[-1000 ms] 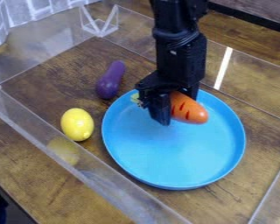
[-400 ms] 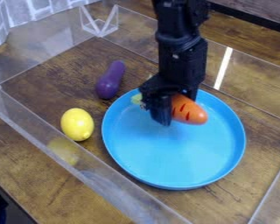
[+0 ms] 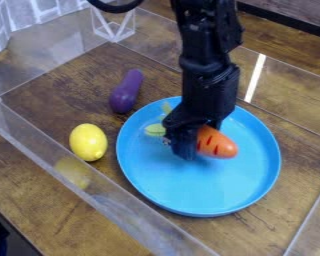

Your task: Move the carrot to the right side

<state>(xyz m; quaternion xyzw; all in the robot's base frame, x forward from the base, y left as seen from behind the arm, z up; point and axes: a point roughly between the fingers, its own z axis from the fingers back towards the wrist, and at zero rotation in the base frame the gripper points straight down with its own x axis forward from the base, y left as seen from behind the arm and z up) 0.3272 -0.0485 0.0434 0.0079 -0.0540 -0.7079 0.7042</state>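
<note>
A yellow lemon [image 3: 87, 141] and purple eggplant [image 3: 125, 91] lie on the wooden surface [image 3: 43, 95] left of the hand [image 3: 187, 145], which is clamped on the carrot [image 3: 211, 144] over a blue plate [image 3: 236, 176].

Boxy black arm [image 3: 207, 60], matte casing

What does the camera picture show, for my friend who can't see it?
A black robot gripper pointing straight down is shut on a small orange toy carrot over a round blue plastic plate. A purple toy eggplant and a yellow toy lemon lie on the wooden table beside it.
</note>
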